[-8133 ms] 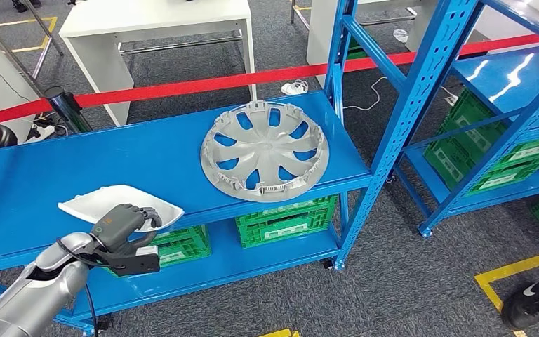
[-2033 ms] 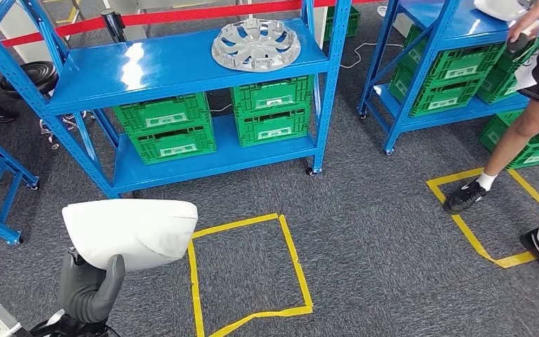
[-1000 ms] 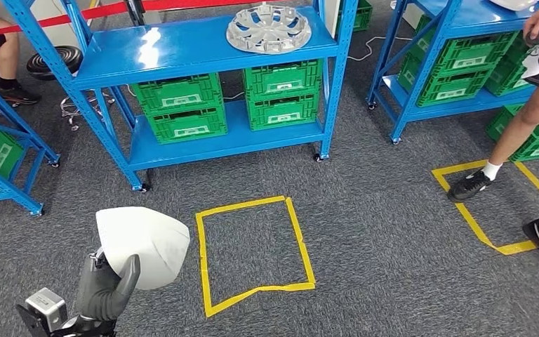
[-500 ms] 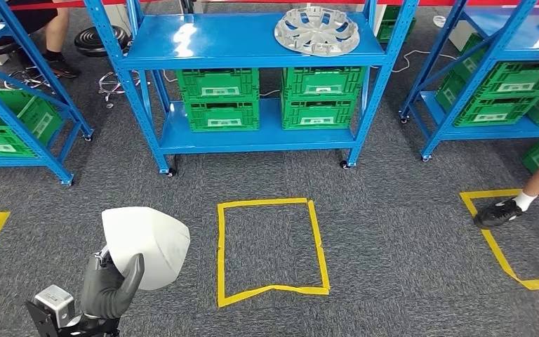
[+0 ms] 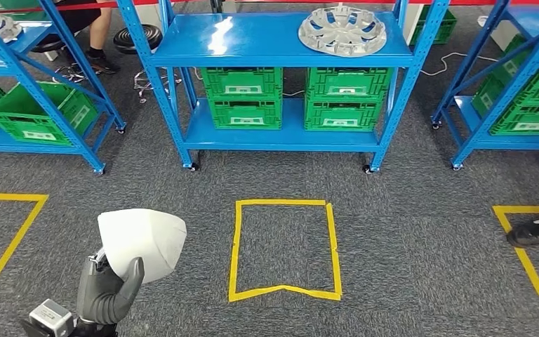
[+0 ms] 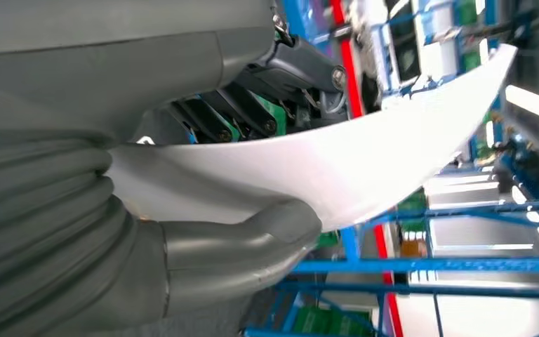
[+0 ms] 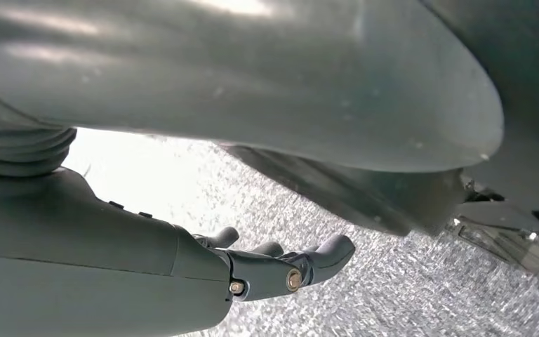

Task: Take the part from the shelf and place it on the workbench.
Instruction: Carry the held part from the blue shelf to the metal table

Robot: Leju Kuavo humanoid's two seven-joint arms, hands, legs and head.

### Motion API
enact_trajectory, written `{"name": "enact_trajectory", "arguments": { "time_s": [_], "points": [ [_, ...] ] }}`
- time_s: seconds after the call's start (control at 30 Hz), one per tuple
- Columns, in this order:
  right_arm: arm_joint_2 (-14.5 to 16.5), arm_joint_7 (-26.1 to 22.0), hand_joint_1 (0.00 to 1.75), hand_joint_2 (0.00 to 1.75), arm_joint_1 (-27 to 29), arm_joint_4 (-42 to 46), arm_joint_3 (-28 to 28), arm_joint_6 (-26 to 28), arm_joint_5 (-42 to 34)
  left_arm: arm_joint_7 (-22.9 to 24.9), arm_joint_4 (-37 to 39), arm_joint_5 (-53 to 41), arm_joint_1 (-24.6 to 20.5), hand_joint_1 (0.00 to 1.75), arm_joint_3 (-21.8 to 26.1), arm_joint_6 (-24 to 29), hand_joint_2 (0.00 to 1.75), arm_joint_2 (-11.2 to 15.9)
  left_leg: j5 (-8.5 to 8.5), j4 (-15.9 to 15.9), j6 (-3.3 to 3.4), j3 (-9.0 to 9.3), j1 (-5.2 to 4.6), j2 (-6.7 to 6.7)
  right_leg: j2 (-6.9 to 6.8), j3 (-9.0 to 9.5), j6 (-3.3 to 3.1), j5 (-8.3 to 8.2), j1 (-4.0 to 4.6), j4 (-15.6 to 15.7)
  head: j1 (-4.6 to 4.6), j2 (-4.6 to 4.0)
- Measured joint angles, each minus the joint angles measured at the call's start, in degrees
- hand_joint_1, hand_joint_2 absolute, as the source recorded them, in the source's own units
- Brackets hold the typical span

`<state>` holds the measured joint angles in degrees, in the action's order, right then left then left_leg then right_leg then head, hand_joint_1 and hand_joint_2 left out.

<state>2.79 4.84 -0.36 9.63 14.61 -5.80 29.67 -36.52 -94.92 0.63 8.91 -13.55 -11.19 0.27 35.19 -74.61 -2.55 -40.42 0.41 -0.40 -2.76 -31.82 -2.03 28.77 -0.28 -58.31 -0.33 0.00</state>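
Note:
The part is a white curved plastic shell. My left hand grips its lower edge and holds it up over the grey carpet at the lower left of the head view. In the left wrist view the shell lies between the thick grey thumb on one face and the darker fingers on the other. My right hand hangs over the speckled carpet with its fingers stretched out and apart, holding nothing.
A blue shelf straight ahead carries a silver hubcap, with green crates below it. More blue shelves stand left and right. A yellow tape square marks the floor. A person's shoe is at the right edge.
The whole picture has slid to the right, so the camera has turned left. The white shell stays gripped in my left hand. The person at the right has almost left the frame.

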Motion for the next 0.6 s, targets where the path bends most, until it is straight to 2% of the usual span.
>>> {"name": "enact_trajectory", "arguments": {
  "time_s": [0.03,0.07,0.1,0.17,0.2,0.27,0.3,0.37,0.4,0.43,0.47,0.5,0.53,0.6],
  "points": [
    [0.00,-0.09,0.00,0.00,0.01,0.00,-0.23,-0.47,0.93,-0.44,-0.48,-0.61,0.34,1.75,-0.11,1.33,1.75,0.22,-1.04,1.15,0.03,0.85,0.01,0.19,-0.57,0.02,0.01,0.01,0.02,-0.01,0.00,0.00],
    [0.00,-0.10,0.00,0.00,0.00,0.01,-0.64,-0.92,2.10,-0.90,-1.11,-1.05,0.78,1.75,-0.18,2.60,1.75,0.50,-2.80,4.38,0.16,2.75,-0.01,0.67,-1.09,0.10,0.05,0.04,0.03,-0.02,-0.01,0.00],
    [0.00,-0.08,0.00,0.00,-0.01,0.01,-1.15,-1.19,3.10,-1.31,-1.89,-1.26,1.25,1.75,-0.26,3.63,1.75,0.80,-4.46,8.70,0.39,5.16,-0.11,1.80,-1.59,0.22,0.14,0.09,0.10,-0.03,-0.02,0.00],
    [-0.01,0.10,0.00,0.00,-0.03,0.01,-1.90,-1.17,3.85,-1.78,-3.40,-1.54,2.13,1.75,-0.54,4.81,1.75,1.33,-6.24,15.03,1.25,8.40,-0.48,3.61,-2.46,0.41,0.57,0.29,0.37,-0.11,0.04,0.00],
    [-0.02,0.23,0.00,0.00,-0.08,0.01,-2.03,-1.08,3.66,-1.83,-3.96,-1.83,2.52,1.75,-0.73,5.15,1.75,1.59,-6.33,16.22,1.69,8.87,-0.66,3.94,-2.91,0.47,0.85,0.36,0.48,-0.12,0.09,0.00],
    [-0.03,0.39,0.00,0.00,-0.26,0.01,-2.01,-0.69,2.62,-1.84,-4.51,-2.37,3.02,1.75,-1.26,5.47,1.75,2.02,-6.58,16.43,2.50,8.73,-0.71,2.72,-3.75,0.61,1.54,0.45,0.52,-0.06,0.16,0.00],
    [-0.06,0.37,0.00,0.00,-0.36,0.01,-1.90,-0.43,1.91,-1.83,-4.66,-2.49,3.10,1.75,-1.62,5.45,1.75,2.20,-6.78,16.56,2.83,8.70,-0.59,2.14,-3.23,0.60,1.95,0.77,0.45,-0.37,0.19,0.00],
    [-0.15,0.29,0.00,0.00,-0.45,0.01,-1.59,-0.18,0.97,-1.59,-4.80,-2.56,2.81,1.75,-2.38,5.26,1.75,2.38,-7.28,16.84,3.49,8.74,-0.25,1.04,-0.49,-0.66,2.63,3.05,0.31,-3.64,0.31,0.00],
    [-0.23,0.22,0.00,0.00,-0.43,0.01,-1.46,-0.34,0.99,-1.43,-4.83,-2.61,2.56,1.75,-2.73,5.17,1.75,2.43,-7.41,16.84,3.66,8.56,-0.19,0.52,1.11,-2.10,2.81,4.90,0.19,-6.93,0.38,0.00],
    [-0.31,0.12,0.00,0.00,-0.37,0.01,-1.41,-0.51,1.18,-1.27,-4.81,-2.64,2.31,1.75,-3.03,5.09,1.75,2.48,-7.50,16.78,3.79,8.41,-0.18,-0.06,1.95,-3.90,2.90,6.72,0.11,-10.78,0.42,0.00],
    [-0.40,0.02,0.00,0.00,-0.30,0.01,-1.40,-0.65,1.37,-1.20,-4.80,-2.66,2.15,1.75,-3.27,5.04,1.75,2.52,-7.54,16.70,3.83,8.29,-0.18,-0.70,2.29,-5.44,2.95,7.87,0.05,-14.00,0.44,0.00],
    [-0.51,-0.05,0.00,0.00,-0.26,0.01,-1.40,-0.72,1.45,-1.19,-4.79,-2.66,2.07,1.75,-3.44,5.02,1.75,2.56,-7.55,16.56,3.83,8.20,-0.17,-1.38,2.41,-6.26,2.97,8.02,0.00,-15.62,0.45,0.00],
    [-0.61,-0.03,0.00,0.00,-0.25,0.01,-1.40,-0.74,1.38,-1.18,-4.79,-2.66,2.04,1.75,-3.53,5.00,1.75,2.59,-7.54,16.40,3.78,8.13,-0.15,-2.07,2.50,-6.05,2.96,7.04,-0.08,-15.05,0.45,0.00],
    [-0.82,0.17,0.00,0.00,-0.27,0.01,-1.37,-0.83,1.10,-1.22,-4.80,-2.43,2.03,1.75,-3.57,4.91,1.75,2.59,-7.46,15.98,3.51,8.06,-0.05,-3.41,3.61,-2.81,2.86,3.20,-0.36,-8.15,0.45,0.00]
  ]
}}
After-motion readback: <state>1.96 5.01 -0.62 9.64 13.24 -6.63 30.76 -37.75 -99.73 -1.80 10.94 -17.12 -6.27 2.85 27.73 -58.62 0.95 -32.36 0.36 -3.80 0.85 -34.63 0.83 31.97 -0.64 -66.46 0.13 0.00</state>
